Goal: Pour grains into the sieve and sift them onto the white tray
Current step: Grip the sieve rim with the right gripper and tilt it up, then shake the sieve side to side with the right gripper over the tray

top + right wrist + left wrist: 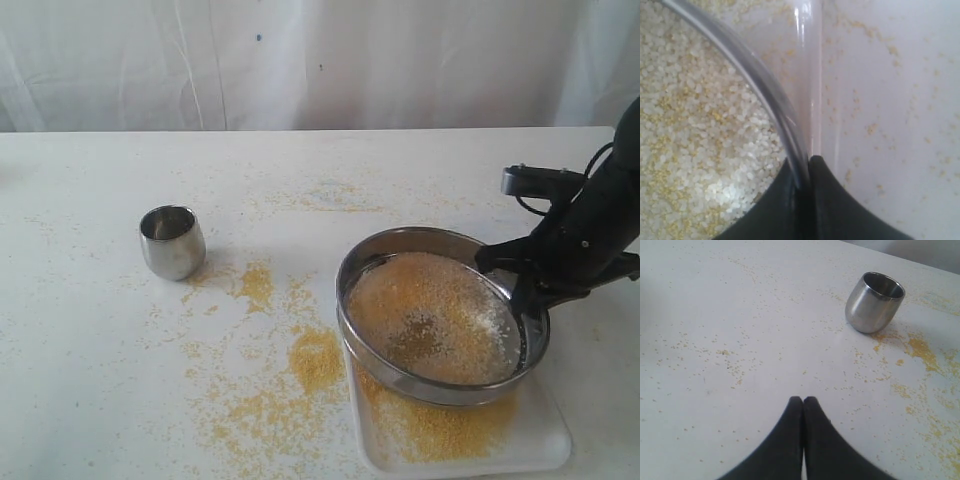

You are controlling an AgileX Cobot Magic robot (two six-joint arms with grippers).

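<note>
Your right gripper (802, 172) is clamped on the rim of the sieve (430, 392), over the white tray (545, 445). The grains (425, 310) inside look whitish with yellow flecks, and there's fine yellow meal on the tray. Your left gripper (803, 402) is pinched together, holding nothing.

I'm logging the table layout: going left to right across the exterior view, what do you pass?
steel cup → spilled grains on the table → sieve → right gripper clamped on its rim

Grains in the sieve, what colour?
Whitish grains flecked with yellow; right wrist view shows it best.
</note>
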